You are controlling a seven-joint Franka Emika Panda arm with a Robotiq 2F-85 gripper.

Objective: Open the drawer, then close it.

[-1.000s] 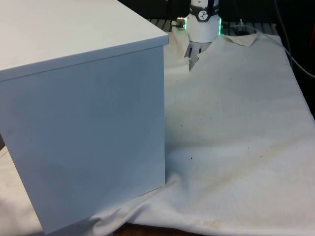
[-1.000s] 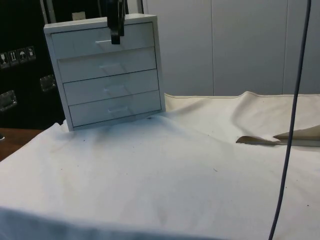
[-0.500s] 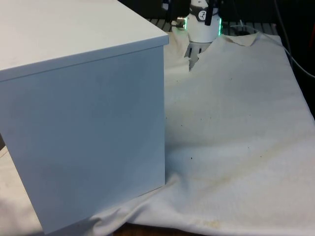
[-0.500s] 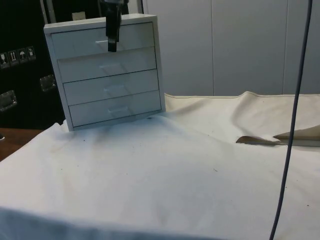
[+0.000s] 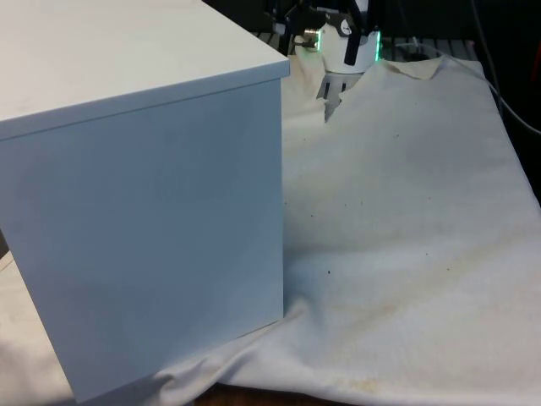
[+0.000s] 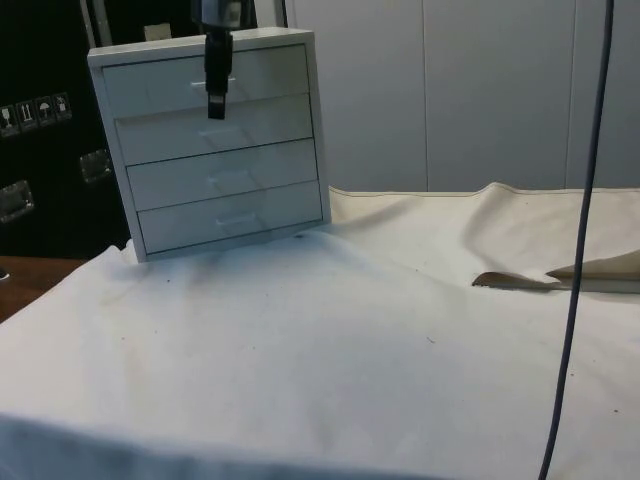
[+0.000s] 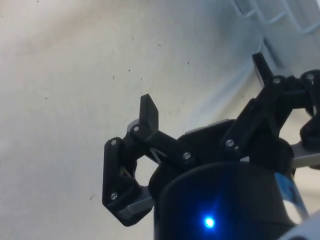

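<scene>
Hanging before the top drawer (image 6: 205, 78) of the white chest of drawers (image 6: 220, 150), hand (image 6: 216, 100) spread wide, gripping nothing; all drawers closed.

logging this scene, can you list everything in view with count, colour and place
chest: 1, white, on the cloth at the front view's left
drawers: 4, white, stacked in the chest, all shut
handles: small, white, one at each drawer's middle
cloth: 1, white, speckled, covering the table
cable: 1, dark, hanging in the side view
tool: 1, black, fingers open, before the top drawer's handle
</scene>
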